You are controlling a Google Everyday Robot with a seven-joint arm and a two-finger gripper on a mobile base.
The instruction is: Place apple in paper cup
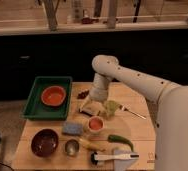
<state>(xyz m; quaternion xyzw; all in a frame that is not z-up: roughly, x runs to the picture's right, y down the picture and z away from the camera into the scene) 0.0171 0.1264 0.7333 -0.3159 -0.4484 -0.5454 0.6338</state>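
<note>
Apple [95, 122] sits in the paper cup [95, 130], apparently as the task wants. The gripper [89, 107] hovers just behind the cup, open.

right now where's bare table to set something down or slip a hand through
Bare wood on the right, between the utensil and the green pepper; a narrow strip between the green tray and the maroon bowl. Crowded in the middle: the gripper hovers behind the paper cup holding the apple, with the sponge and metal cup close.
</note>
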